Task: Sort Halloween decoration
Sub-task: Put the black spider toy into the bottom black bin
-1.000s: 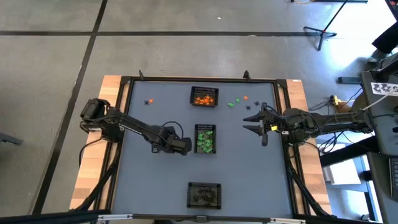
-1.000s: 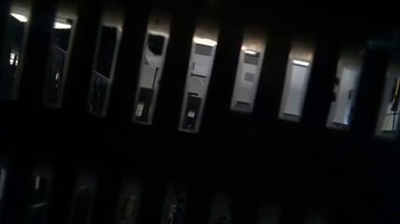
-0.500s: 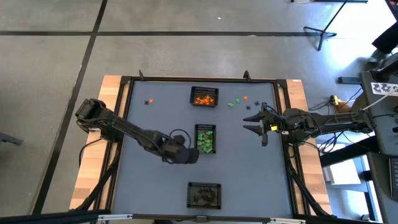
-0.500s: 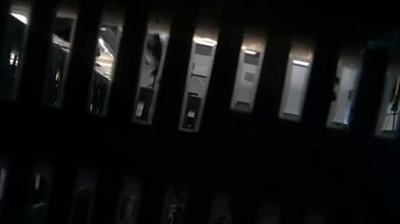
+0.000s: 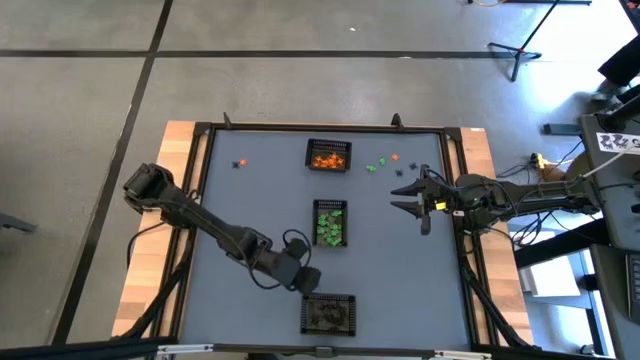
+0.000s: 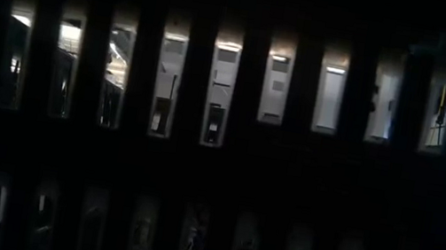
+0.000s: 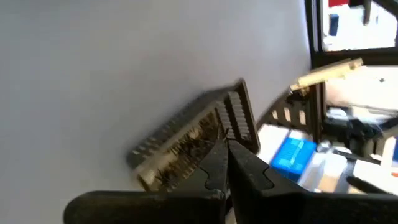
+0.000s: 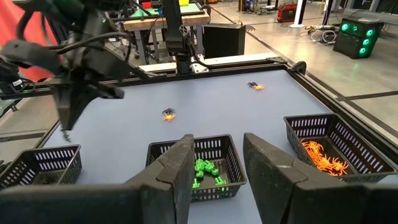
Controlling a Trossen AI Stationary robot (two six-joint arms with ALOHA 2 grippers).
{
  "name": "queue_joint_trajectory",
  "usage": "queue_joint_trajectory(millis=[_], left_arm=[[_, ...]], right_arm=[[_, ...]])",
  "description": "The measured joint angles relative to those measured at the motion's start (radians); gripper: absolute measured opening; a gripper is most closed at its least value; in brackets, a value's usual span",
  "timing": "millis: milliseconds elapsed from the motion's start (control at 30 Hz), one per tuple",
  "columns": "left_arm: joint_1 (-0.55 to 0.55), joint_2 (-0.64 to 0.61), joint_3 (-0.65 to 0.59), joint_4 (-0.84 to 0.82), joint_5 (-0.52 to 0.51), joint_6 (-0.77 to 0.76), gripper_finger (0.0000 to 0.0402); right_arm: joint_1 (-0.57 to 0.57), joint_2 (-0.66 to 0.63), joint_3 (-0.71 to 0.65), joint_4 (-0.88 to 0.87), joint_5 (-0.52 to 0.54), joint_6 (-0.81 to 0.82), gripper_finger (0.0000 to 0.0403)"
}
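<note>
Sorting looks mostly done, judging by the three baskets: the orange basket [image 5: 327,156] holds orange trinkets, the green basket [image 5: 330,222] holds green ones, and the dark basket [image 5: 329,313] holds what seem to be black ones. What is left lies loose on the surface [image 5: 250,210]: a few green and orange trinkets [image 5: 381,163] just beside the right tool [image 5: 413,202], with a couple of dark ones near them, and a stray piece [image 5: 239,164] well apart from both tools, towards the far left corner. The left tool [image 5: 306,283] hangs right at the dark basket's rim with its fingers pressed together; whether a tiny trinket is pinched between them I cannot tell, though its place suggests a drop into that basket. The right tool waits over the surface's right side, its fingers apart and holding nothing. The low view is blocked by basket mesh and adds nothing
</note>
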State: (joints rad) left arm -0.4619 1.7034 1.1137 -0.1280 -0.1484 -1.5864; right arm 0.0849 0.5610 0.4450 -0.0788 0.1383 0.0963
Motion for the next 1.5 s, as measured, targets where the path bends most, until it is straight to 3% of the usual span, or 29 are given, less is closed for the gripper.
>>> queue_joint_trajectory(millis=[367,733,1133,1300,1500], left_arm=[[-0.078,0.12,0.0,0.258,0.02,0.002,0.0],[-0.1,0.143,0.0,0.345,-0.027,-0.031,0.0005],[-0.099,0.143,0.0,0.335,-0.041,-0.053,0.0136],[-0.086,0.108,0.0,0.194,-0.033,-0.139,0.0157],[-0.055,-0.023,0.0,-0.202,0.023,-0.4,0.0159]], right_arm=[[0.0,0.0,0.0,0.0,0.0,0.0,0.0137],[0.0,0.0,0.0,0.0,0.0,0.0,0.0137],[0.0,0.0,0.0,0.0,0.0,0.0,0.0137],[0.0,0.0,0.0,0.001,0.0,0.0,0.0137],[0.0,0.0,0.0,0.001,0.0,0.0,0.0137]])
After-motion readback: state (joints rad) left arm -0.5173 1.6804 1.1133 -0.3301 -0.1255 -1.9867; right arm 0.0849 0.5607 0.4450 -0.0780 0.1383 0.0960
